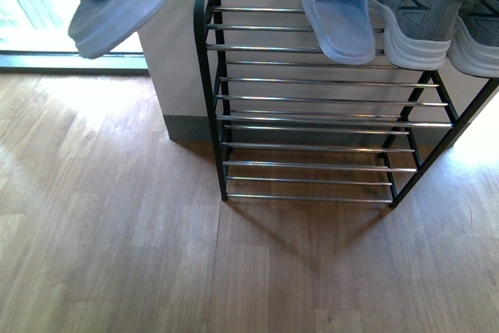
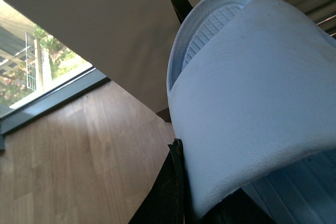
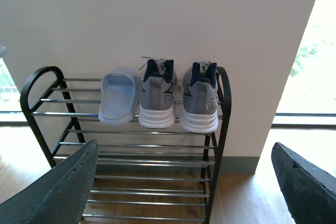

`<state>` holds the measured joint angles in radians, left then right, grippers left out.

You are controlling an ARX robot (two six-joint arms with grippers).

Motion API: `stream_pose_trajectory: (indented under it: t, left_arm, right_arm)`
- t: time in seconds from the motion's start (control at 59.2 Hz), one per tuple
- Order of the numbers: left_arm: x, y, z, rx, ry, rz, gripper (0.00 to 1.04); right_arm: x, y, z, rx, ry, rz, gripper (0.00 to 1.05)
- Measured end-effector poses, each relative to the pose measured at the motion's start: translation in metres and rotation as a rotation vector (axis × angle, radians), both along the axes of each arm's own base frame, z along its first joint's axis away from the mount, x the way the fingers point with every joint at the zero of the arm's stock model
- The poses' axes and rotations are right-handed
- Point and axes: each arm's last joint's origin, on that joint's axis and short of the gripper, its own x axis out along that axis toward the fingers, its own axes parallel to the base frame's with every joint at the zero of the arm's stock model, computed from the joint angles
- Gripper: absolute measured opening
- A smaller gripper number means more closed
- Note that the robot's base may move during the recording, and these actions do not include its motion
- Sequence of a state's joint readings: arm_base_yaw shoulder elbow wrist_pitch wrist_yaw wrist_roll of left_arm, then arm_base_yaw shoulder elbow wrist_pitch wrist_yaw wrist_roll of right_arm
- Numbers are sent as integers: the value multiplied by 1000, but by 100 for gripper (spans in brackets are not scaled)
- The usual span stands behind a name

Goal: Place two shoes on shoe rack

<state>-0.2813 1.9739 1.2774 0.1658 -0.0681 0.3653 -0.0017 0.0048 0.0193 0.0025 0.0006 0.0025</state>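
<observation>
Two jaws: left grips pale slipper [image 2: 252, 103]; right spread, empty.

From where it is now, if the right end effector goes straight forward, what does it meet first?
Probably the two grey sneakers on the top tier of the shoe rack, which sit centred between its open fingers in the right wrist view. Nothing shows in between, though depth is unclear.
</observation>
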Motion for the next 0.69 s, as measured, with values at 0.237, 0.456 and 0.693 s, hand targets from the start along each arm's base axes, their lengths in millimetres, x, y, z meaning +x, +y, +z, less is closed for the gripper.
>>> stream_pose_trajectory:
  t: [0.237, 0.456, 0.693]
  left_arm:
    - [70, -27, -28, 180, -13, -117, 2]
    - [107, -53, -20, 205, -89, -202, 2]
    - [115, -79, -7, 177, -130, -258, 2]
  right_arm:
    - [0, 0, 0, 0, 0, 0, 96]
    - [0, 0, 0, 0, 0, 0, 96]
    - [0, 0, 0, 0, 0, 0, 96]
